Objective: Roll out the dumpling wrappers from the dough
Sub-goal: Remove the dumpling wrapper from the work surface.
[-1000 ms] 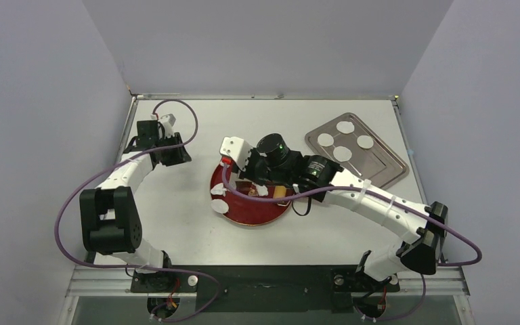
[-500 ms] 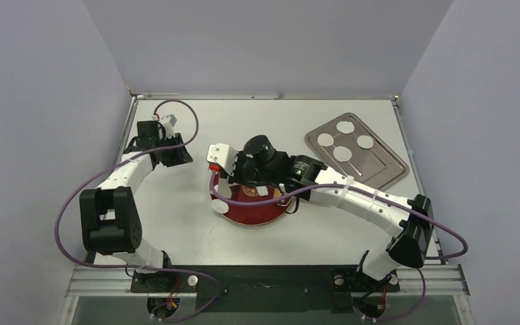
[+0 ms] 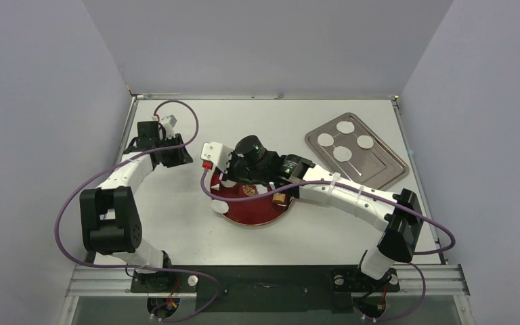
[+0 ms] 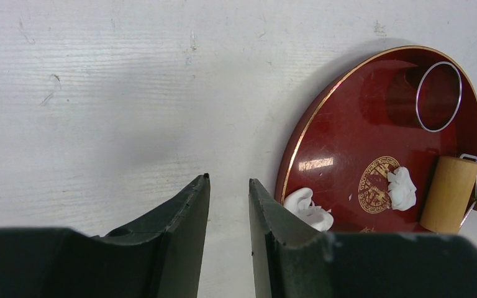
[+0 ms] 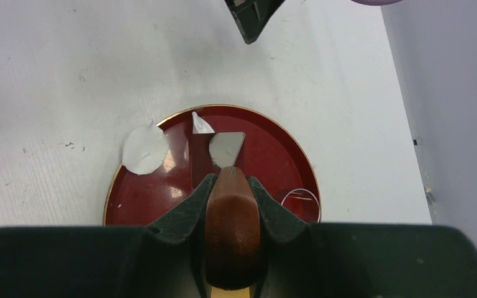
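Where the right arm reaches over a round red lacquered tray with a gold rim, the right gripper is clamped tight on the brown wooden handle of a scraper — its flat metal blade points away from the fingers, low over the tray's middle. One thin, white, round dumpling wrapper lies left of the blade, apart from it, overlapping the tray's rim. A small white scrap of dough sits just beyond the blade's far left corner.

Seen from the left wrist, two soft white lumps of dough show on the tray, one of them beside a small wooden roller, with a metal ring cutter farther along. The left gripper hovers over the bare white table, left of the tray, its fingers a narrow gap apart and holding nothing.

Four more white wrappers rest on a rectangular steel tray at the table's far right — well away from both grippers.
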You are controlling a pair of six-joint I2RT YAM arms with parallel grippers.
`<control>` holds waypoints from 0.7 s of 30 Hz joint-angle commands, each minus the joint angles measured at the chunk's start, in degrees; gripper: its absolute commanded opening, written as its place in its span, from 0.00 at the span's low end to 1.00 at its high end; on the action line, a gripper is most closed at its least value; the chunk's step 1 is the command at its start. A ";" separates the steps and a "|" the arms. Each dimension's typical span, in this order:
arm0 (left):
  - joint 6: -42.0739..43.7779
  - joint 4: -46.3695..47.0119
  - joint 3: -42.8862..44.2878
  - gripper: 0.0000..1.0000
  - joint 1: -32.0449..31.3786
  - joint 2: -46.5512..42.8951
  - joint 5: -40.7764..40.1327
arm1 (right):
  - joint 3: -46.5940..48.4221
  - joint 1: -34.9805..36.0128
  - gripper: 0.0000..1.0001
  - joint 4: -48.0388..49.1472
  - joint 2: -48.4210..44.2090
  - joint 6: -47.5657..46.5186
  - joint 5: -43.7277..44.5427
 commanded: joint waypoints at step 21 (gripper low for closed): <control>-4.10 3.64 -3.27 0.30 -4.35 1.79 2.25 | -5.12 -8.96 0.00 12.43 -6.99 20.44 6.02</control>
